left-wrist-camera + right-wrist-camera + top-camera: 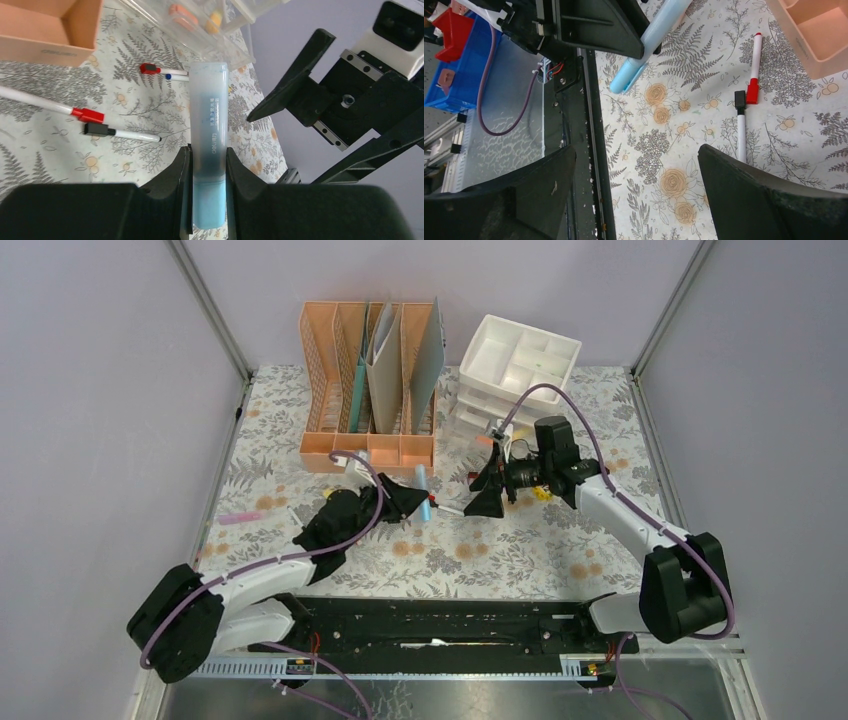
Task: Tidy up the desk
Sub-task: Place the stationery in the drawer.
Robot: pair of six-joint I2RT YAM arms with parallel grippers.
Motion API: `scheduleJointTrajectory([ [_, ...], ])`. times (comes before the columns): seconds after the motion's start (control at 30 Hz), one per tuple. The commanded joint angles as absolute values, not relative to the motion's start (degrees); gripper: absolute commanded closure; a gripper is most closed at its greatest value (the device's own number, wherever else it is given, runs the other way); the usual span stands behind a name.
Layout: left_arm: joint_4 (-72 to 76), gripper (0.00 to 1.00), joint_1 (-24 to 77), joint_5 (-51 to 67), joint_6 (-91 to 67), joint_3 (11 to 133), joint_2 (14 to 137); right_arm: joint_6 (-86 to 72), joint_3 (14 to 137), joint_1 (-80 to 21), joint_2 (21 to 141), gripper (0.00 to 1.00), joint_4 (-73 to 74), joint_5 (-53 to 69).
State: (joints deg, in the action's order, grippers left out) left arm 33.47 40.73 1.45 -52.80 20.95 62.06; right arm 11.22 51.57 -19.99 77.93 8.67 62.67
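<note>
Far to the left a pink pen (pixel 238 517) is seen lying loose on the surface (pixel 480 555), the fern-and-flower cloth top that fills the middle of the overhead view, between the arms and the containers at the back; that pen is judged not yet put away; at the back the peach file rack (pixel 368 390) is already loaded with folders in its upright slots, so that part may be counted as done; just in front of the rack the left hand (pixel 415 502) is clamped on a blue tube (pixel 424 490), which appears lifted off the cloth with its far end reaching out past the fingertips, so one item is judged to be in transit and not yet stowed; beneath it a red-capped marker (pixel 55 106), a black-capped marker (pixel 122 132) and a second red-capped marker (pixel 162 71) are left scattered on the cloth; further right the right hand (pixel 490 485) is held with its jaws wide apart and nothing between them, turned toward the tube; a small yellow object (pixel 541 494), too small to be identified, is seen beside the right arm; at the back right the white drawer unit (pixel 520 365) stands with a clear drawer (pixel 195 20) apparently pulled out, small orange and yellow things inside; most of the sorting is therefore judged to remain.
</note>
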Motion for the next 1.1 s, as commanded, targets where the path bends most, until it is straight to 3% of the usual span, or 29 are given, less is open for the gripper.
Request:
scheduleJointTrajectory([
  [0.0, 38.7, 1.0, 44.3, -3.9, -48.2, 26.0, 64.8, 3.2, 50.4, -21.1, 78.3, 0.0, 0.7, 64.3],
  [0.5, 34.1, 1.0, 54.8, -21.9, -54.4, 35.6, 74.5, -5.1, 48.0, -25.2, 81.7, 0.01, -7.5, 55.3],
  [0.67, 30.0, 1.0, 56.4, -26.1, -59.6, 38.3, 76.4, -6.4, 47.1, -25.4, 81.3, 0.06, -9.7, 53.0],
  [1.07, 30.8, 1.0, 58.2, -27.5, -61.6, 40.0, 78.1, -7.3, 47.5, -25.5, 81.8, 0.6, -10.3, 51.4],
])
